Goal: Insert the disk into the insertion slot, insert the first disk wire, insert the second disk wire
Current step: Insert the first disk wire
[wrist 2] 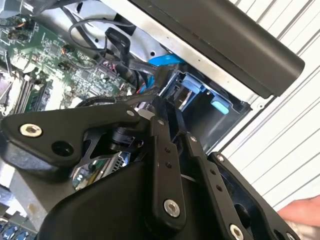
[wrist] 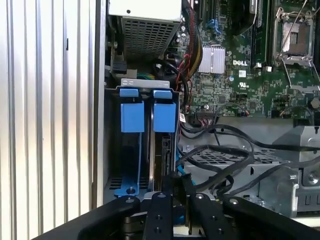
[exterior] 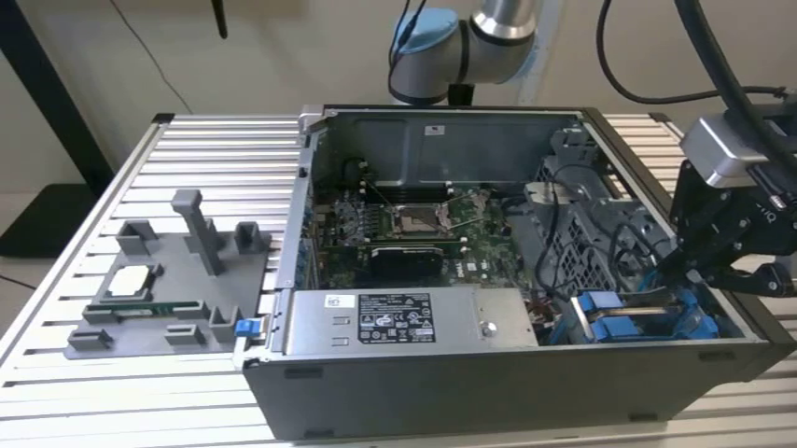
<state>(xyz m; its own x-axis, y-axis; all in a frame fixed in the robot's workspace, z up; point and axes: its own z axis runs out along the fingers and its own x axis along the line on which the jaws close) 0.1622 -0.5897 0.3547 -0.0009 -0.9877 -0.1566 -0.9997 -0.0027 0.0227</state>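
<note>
The disk [wrist: 163, 155] stands edge-on inside the insertion slot [wrist: 164, 116], the bay with a blue tab at its mouth in the grey drive cage. My gripper [wrist: 175, 187] hangs right over the disk's near end, at the exterior view's right side of the open computer case [exterior: 697, 280]. Its fingers [wrist 2: 161, 131] are drawn close together on a dark connector, which they mostly hide. A blue wire [wrist 2: 165, 61] curves away just beyond the fingertips.
The neighbouring bay holds a blue carrier rail [wrist: 132, 190]. Black cables [wrist: 225, 160] loop over the metal bracket beside the cage. The power-supply box [exterior: 398, 320], the motherboard [exterior: 417, 224] and the case wall [exterior: 498, 383] surround the work. A grey fixture [exterior: 174, 289] sits on the slatted table.
</note>
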